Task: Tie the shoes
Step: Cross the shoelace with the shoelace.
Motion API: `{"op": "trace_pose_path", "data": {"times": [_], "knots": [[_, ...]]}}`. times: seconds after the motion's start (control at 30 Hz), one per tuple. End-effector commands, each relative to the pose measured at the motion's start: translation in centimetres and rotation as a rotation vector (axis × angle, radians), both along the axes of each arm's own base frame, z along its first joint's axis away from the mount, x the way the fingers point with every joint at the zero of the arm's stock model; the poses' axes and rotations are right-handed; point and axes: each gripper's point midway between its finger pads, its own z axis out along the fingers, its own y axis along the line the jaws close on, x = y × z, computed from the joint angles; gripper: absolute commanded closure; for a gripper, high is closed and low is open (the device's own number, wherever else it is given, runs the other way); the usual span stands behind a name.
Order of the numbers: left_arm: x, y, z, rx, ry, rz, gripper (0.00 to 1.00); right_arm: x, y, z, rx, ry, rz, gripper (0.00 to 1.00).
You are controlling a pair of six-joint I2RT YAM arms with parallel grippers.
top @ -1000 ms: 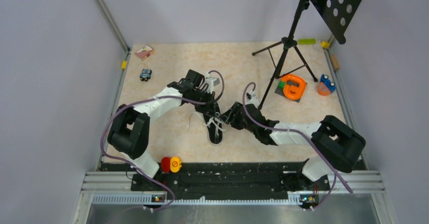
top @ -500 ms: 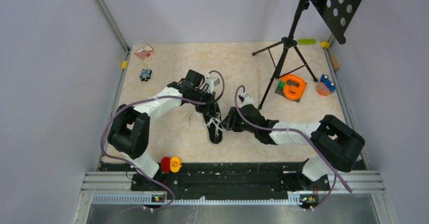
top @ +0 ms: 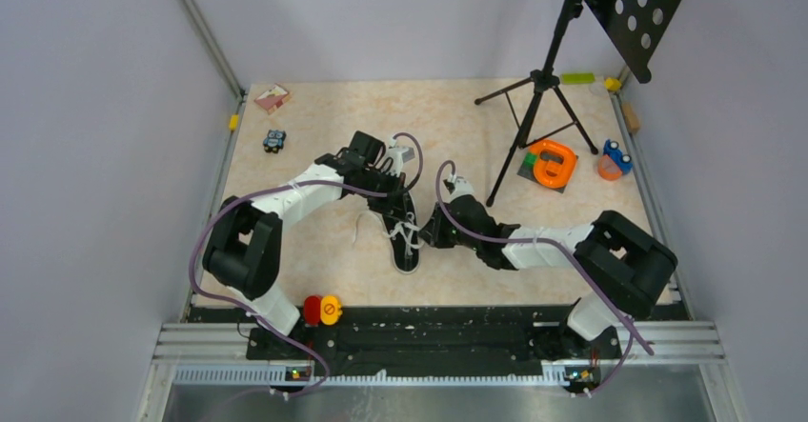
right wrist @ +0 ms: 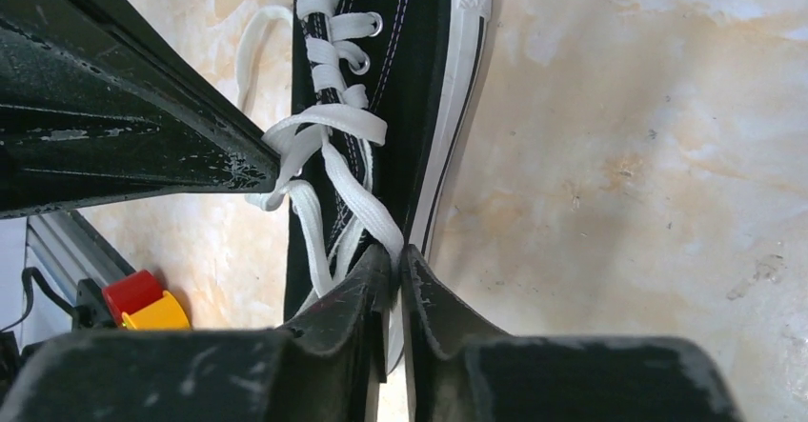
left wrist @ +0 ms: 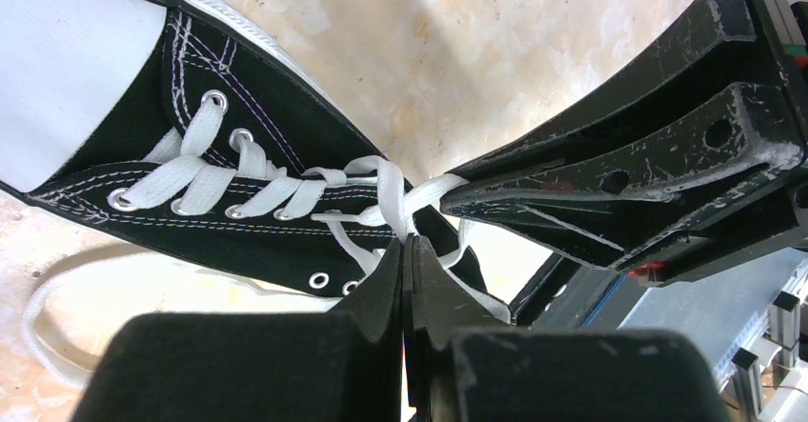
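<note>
The left pincer [left wrist: 407, 243] is pressed together on a strand of the white lace [left wrist: 389, 182], and the right pincer [right wrist: 397, 252] is closed on another strand. The black sneaker [top: 406, 253] is laid on the tabletop [top: 324, 117], directly between the two pincers.

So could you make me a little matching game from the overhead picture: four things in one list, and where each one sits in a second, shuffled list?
Things:
1. black sneaker
2. orange ring
3. red and yellow buttons
4. pink box

Places:
A. far left corner
B. near edge, left of centre
C. right side, beside the feet of the tripod
D. middle of the scene

Pairs: 1-D, 2-C, 3-B, 4-A
</note>
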Motion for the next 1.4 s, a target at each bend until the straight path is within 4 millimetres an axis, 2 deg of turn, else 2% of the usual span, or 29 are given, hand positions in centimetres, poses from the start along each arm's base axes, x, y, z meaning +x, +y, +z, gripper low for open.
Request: {"op": "trace_pose_path", "data": {"times": [0.0,0.07,0.53,0.97,1.0,1.1,1.17,1.37], "knots": [[0.1,-0.2,0.2,-0.017,-0.006,-0.017,1.00,1.5,1.3,2.3,0.072,-0.053,-0.007,0.95],[0.1,-0.2,0.2,-0.019,-0.003,-0.019,1.00,1.5,1.5,2.7,0.091,-0.054,0.000,1.00],[-0.1,-0.4,0.8,-0.033,-0.004,-0.028,1.00,2.9,3.2,4.6,0.180,-0.075,-0.035,1.00],[-0.4,-0.7,1.4,-0.059,0.001,-0.040,1.00,4.1,4.3,4.2,0.216,-0.053,-0.072,1.00],[-0.4,-0.7,1.4,-0.058,0.003,-0.038,1.00,4.1,4.4,4.2,0.217,-0.049,-0.071,0.98],[-0.6,-0.5,1.1,-0.050,0.011,-0.031,1.00,3.8,4.3,4.2,0.218,-0.038,-0.069,0.78],[-0.6,-0.4,1.0,-0.046,0.013,-0.023,1.00,3.7,4.1,4.4,0.217,-0.033,-0.072,0.71],[-0.6,-0.4,0.2,-0.041,0.029,-0.013,1.00,3.1,3.3,4.5,0.194,-0.016,-0.076,0.60]]}}
